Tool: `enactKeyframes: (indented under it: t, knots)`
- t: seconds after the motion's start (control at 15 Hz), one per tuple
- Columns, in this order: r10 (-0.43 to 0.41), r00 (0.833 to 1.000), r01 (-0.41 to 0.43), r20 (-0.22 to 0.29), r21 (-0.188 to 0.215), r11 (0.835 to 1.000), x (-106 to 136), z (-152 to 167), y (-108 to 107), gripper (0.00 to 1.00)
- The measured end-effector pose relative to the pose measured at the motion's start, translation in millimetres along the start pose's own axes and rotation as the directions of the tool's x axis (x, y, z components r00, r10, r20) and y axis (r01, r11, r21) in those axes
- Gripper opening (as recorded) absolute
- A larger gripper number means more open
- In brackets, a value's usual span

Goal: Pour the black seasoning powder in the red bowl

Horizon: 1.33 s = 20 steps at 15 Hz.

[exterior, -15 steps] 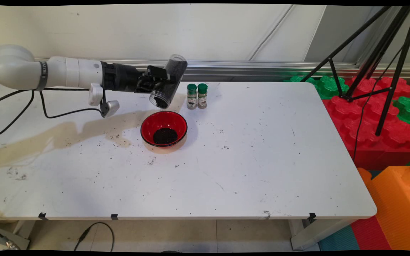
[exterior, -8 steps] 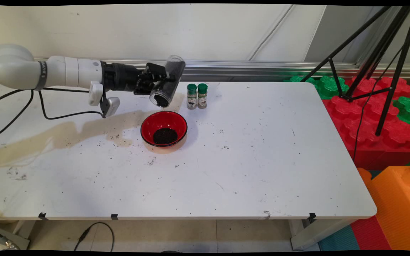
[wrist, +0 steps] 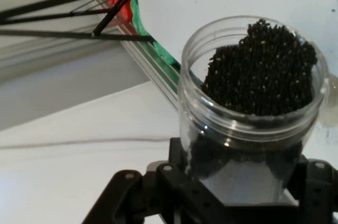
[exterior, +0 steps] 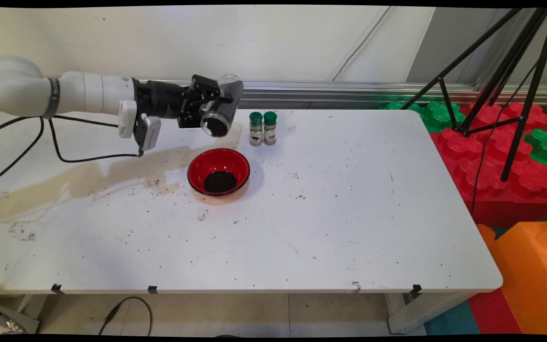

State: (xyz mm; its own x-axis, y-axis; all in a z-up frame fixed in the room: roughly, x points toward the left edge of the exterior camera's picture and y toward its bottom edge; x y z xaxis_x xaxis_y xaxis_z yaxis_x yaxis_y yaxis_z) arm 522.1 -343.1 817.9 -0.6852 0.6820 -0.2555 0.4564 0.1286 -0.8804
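My gripper (exterior: 209, 105) is shut on a clear plastic jar (exterior: 221, 111) of small black seeds, held in the air above the table's far left part. The jar lies nearly level, its open mouth turned toward the camera and slightly down. In the hand view the jar (wrist: 248, 108) fills the middle, seeds heaped at its mouth, with the black linkage clamped round its lower part. Below and slightly in front of the jar stands a red bowl (exterior: 219, 171) with a dark heap of the same seeds in its bottom.
Two small spice bottles (exterior: 262, 128) with green caps stand side by side just right of the jar, behind the bowl. Scattered seeds speckle the white table (exterior: 349, 213). A black tripod (exterior: 506, 85) and red, green and orange foam blocks (exterior: 506, 166) stand off the right edge.
The jar has swung up from a steep downward tilt to nearly level, and the hand has rotated and shifted slightly left and up. The bowl and bottles have not moved.
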Motion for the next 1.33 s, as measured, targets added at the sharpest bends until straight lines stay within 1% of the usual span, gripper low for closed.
enactKeyframes:
  t: [0.2,0.33,0.4,0.53,0.67,0.73,0.8,1.0,1.07,1.2,1.27,1.33]
  knots:
    - [-0.078,0.997,0.078,0.001,0.005,0.997,-2,-2,-2,0.00]
    - [-0.134,0.991,0.134,0.000,0.008,0.991,-3,-3,-3,0.00]
    - [-0.176,0.984,0.176,-0.001,0.009,0.984,-4,-4,-4,0.00]
    - [-0.259,0.966,0.259,-0.003,0.007,0.966,-6,-7,-6,0.00]
    - [-0.345,0.939,0.345,-0.009,0.004,0.939,-8,-10,-9,0.00]
    - [-0.371,0.929,0.371,-0.010,0.003,0.929,-8,-11,-10,0.00]
    - [-0.408,0.913,0.408,-0.013,0.003,0.913,-9,-13,-11,0.00]
    - [-0.532,0.847,0.532,-0.024,0.000,0.847,-12,-19,-18,0.00]
    - [-0.578,0.815,0.578,-0.028,0.000,0.816,-14,-22,-21,0.00]
    - [-0.645,0.763,0.645,-0.031,-0.002,0.764,-16,-26,-25,0.00]
    - [-0.667,0.744,0.668,-0.032,-0.004,0.745,-16,-28,-27,0.00]
    - [-0.700,0.713,0.700,-0.033,-0.008,0.714,-17,-30,-29,0.00]
